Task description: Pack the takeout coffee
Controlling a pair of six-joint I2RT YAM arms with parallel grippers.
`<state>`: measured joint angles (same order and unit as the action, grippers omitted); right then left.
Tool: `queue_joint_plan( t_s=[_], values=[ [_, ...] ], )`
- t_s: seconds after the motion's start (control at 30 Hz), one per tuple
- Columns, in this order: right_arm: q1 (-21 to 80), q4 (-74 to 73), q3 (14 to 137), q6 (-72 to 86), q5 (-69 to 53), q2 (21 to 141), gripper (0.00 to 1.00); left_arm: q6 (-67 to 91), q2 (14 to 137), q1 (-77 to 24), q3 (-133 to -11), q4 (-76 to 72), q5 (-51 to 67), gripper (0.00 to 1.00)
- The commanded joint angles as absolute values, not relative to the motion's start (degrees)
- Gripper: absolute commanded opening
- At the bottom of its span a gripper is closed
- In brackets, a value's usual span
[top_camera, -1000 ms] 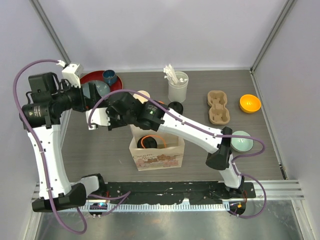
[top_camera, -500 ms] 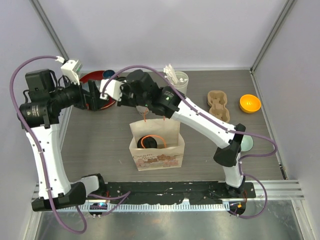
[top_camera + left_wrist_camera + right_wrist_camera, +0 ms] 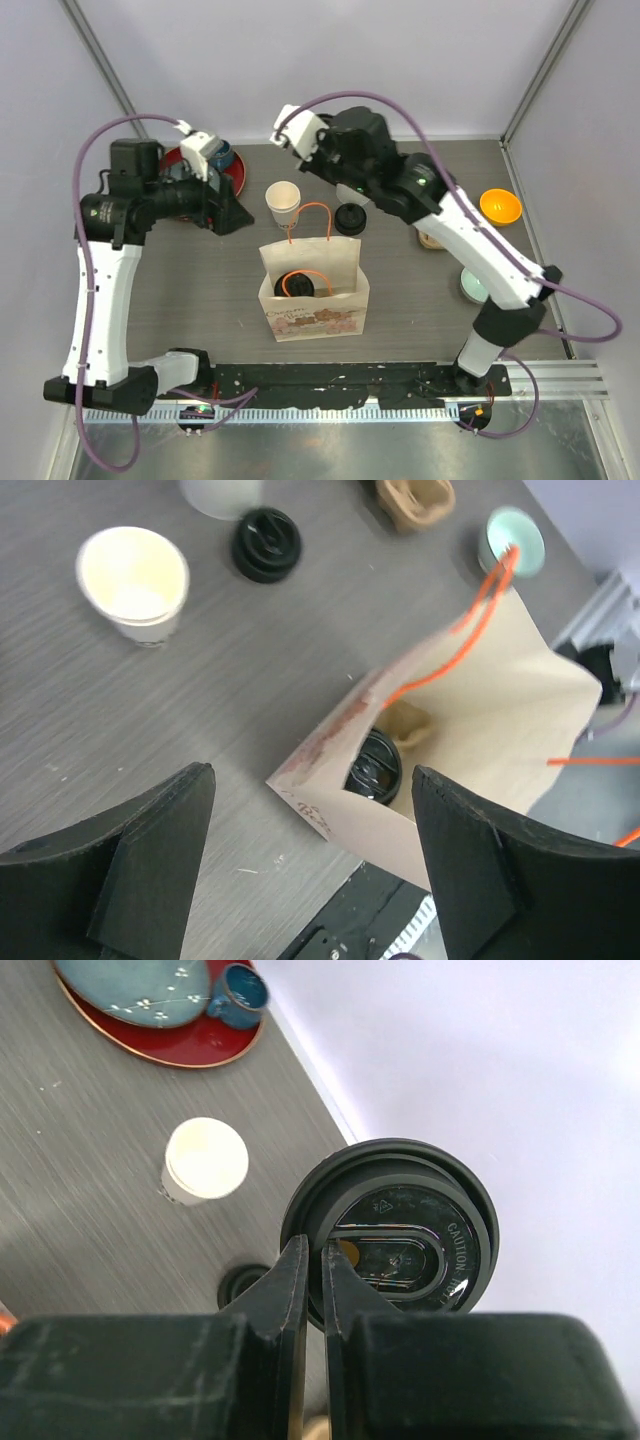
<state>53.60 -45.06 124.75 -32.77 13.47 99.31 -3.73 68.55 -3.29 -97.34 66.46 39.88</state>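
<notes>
Lidding step in hand. Right gripper (image 3: 310,1290) clamped on black lid (image 3: 400,1235) at rim, aloft. Left gripper (image 3: 312,780) open, empty, above bag (image 3: 315,300). Bare cup (image 3: 284,202) stood on table (image 3: 200,290) beyond bag, spare lid (image 3: 350,218) nearby. Next: seat lid squarely on cup, press.

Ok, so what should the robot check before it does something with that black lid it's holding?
1. Black lid pinched in right end effector: ok.
2. White cup upright, mouth uncovered: ok.
3. Lid over the cup: not ok, the cup stands off to one side.
4. Left end effector open, apart from the cup: ok.
5. Paper bag standing open: ok.
</notes>
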Motion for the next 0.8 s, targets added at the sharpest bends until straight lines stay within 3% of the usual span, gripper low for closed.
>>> queue_joint_plan(
  t_s=[0.0,0.17,0.33,0.6,0.77],
  values=[
    [53.4,-49.5,123.2,-29.7,18.6,88.2,0.01,-8.6,70.2,-12.0,-95.8,65.4,36.3,0.85],
    [53.4,-59.7,124.0,-25.1,13.5,81.3,0.01,-12.7,73.9,-17.2,-95.3,65.8,32.5,0.84],
    [53.5,-66.0,121.5,-22.8,-2.0,75.9,0.01,-14.5,75.9,-20.2,-93.8,64.7,32.3,0.78],
    [55.0,-71.5,119.0,-21.5,-14.4,77.0,0.01,-13.5,76.6,-22.4,-88.9,62.9,35.1,0.63],
    [57.7,-70.9,117.1,-23.0,-15.3,79.7,0.01,-14.1,75.6,-22.7,-87.5,62.6,36.0,0.56]
  ],
)
